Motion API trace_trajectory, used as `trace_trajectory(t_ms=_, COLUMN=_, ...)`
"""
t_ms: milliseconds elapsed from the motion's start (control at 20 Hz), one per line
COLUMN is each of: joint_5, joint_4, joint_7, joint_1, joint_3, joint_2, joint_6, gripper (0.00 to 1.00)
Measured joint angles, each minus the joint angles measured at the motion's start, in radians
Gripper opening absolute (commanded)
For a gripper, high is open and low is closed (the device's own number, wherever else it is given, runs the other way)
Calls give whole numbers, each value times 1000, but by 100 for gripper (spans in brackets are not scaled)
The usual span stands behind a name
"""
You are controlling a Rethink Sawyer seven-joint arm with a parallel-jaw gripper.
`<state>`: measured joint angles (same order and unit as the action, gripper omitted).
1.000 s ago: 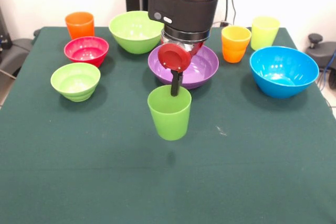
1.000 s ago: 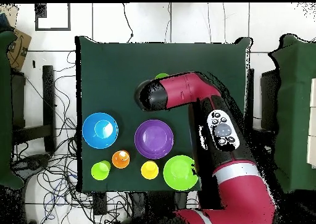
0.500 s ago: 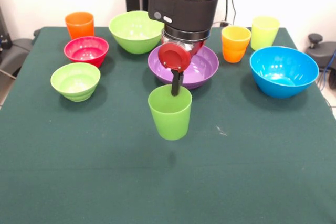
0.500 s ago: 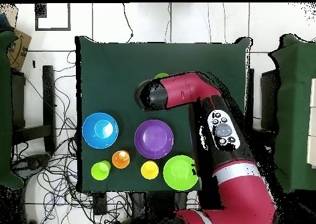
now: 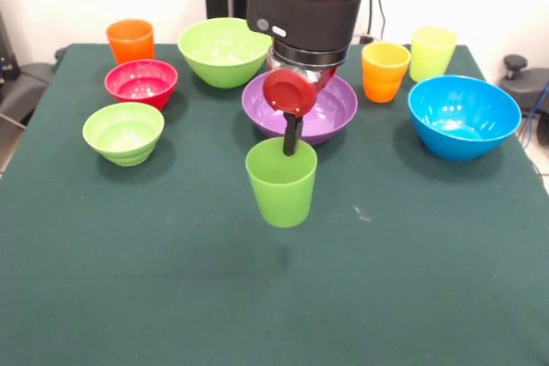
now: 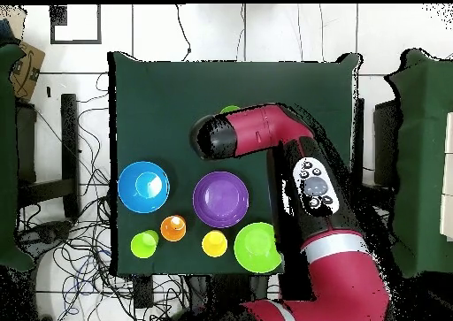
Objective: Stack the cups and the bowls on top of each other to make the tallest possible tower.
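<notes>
One green cup (image 5: 281,184) hangs in the air over the middle of the desk (image 5: 171,297). You can see its small dark shadow on the green cloth under it, so it does not touch the desk. The gripper (image 5: 292,145) comes down from the red and black arm and pinches the cup at its rim. One black finger (image 5: 292,135) goes down inside the cup. The other finger is hidden behind the rim. The cup is upright, with its open side up.

Just behind the cup, toward the robot's edge of the desk, you see the wide purple bowl (image 5: 330,113). The arm covers part of it.

Look at the front view for the rest. Near the far left corner stand the orange cup (image 5: 130,40) and the big lime green bowl (image 5: 221,51). The small red bowl (image 5: 141,83) sits just in front of the orange cup. The small lime green bowl (image 5: 123,132) sits in front of the red one, by the left edge.

Near the far right corner stand the orange-yellow cup (image 5: 385,72) and the pale yellow cup (image 5: 431,53), side by side. The big blue bowl (image 5: 463,115) sits in front of them, by the right edge.

Nothing rests inside any bowl.
</notes>
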<state>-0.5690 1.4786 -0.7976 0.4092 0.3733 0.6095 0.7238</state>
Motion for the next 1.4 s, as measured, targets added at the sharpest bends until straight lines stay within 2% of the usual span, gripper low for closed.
trace_trajectory(t_ms=500, joint_5=0, joint_4=0, joint_7=0, joint_1=-10, joint_3=-10, joint_2=-15, joint_6=0, gripper=0)
trace_trajectory(t_ms=1400, joint_5=0, joint_4=0, joint_7=0, joint_1=19, joint_3=-10, joint_2=-19, joint_6=0, gripper=0)
